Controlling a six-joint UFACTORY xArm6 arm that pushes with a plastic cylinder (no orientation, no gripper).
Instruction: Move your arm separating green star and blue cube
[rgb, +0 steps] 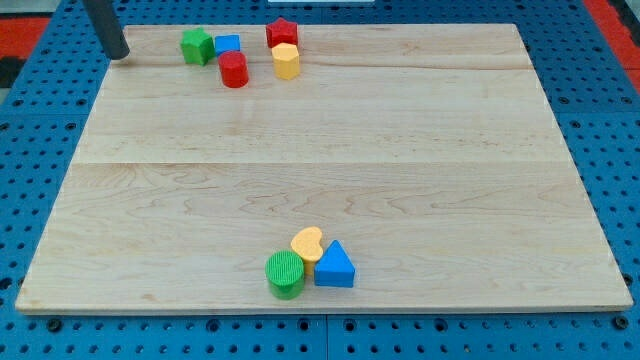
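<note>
The green star (197, 46) sits near the view's top left of the wooden board, touching the blue cube (228, 45) on its right. A red cylinder (234, 70) stands just below the blue cube, against it. My tip (118, 55) is at the board's top left corner, a short way to the left of the green star and apart from it.
A red star (282, 33) and a yellow hexagonal block (286, 61) stand right of the blue cube. Near the view's bottom middle, a green cylinder (285, 274), a yellow heart (307, 243) and a blue triangle (334, 266) are clustered. The wooden board (400, 160) lies on a blue pegboard.
</note>
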